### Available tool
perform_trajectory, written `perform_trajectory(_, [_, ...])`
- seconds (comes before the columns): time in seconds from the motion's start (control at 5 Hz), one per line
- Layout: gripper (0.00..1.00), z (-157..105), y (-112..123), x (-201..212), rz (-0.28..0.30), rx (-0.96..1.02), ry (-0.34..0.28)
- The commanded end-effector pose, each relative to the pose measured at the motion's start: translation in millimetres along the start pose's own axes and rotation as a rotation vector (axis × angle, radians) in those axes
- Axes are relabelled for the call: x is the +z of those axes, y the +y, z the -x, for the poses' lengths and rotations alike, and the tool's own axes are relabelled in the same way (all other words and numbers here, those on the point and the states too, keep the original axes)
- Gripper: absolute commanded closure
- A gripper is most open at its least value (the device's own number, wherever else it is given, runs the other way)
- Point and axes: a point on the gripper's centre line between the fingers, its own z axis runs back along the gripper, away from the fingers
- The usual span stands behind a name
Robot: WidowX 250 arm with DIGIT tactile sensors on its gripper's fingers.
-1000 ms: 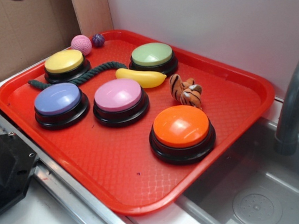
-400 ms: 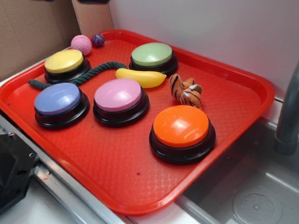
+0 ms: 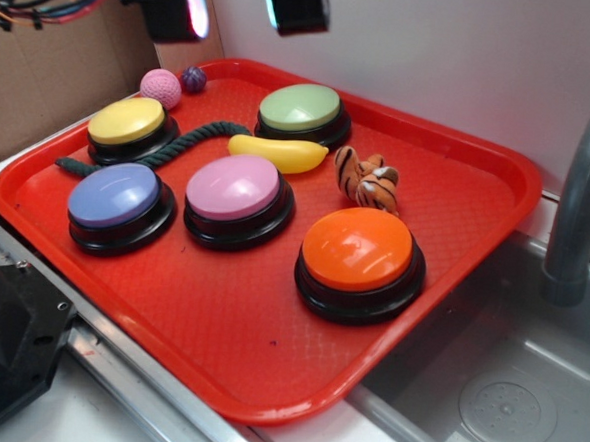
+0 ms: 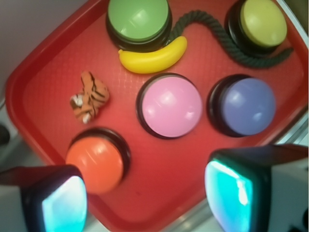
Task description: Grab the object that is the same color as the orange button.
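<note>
orange tiger (image 3: 368, 179) free-standing — fingers (image 3: 183, 12) high, apart

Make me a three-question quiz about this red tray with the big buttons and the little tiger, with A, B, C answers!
1. Where does the tiger toy lie?
A. On top of the pink button
B. On the tray, beside the orange button
C. In the sink

2. How many big buttons are on the tray?
A. Three
B. Four
C. Five

3. What is the gripper doing?
A. Holding the tiger
B. Open, up above the tray
C. Pressing the green button

Answers:
1 B: it rests on the tray next to the orange dome.
2 C: yellow, green, purple, pink, orange.
3 B: its fingers are spread, with nothing between them.
</note>
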Motion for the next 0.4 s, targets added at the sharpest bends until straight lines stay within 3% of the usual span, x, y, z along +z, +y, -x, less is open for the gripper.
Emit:
perform_trajectory(0.0, [0.0, -34, -33, -29, 0.116, 0.158, -0.075])
perform_trajectory(0.2, [0.0, -47, -46, -57, 0.133, 0.186, -0.051])
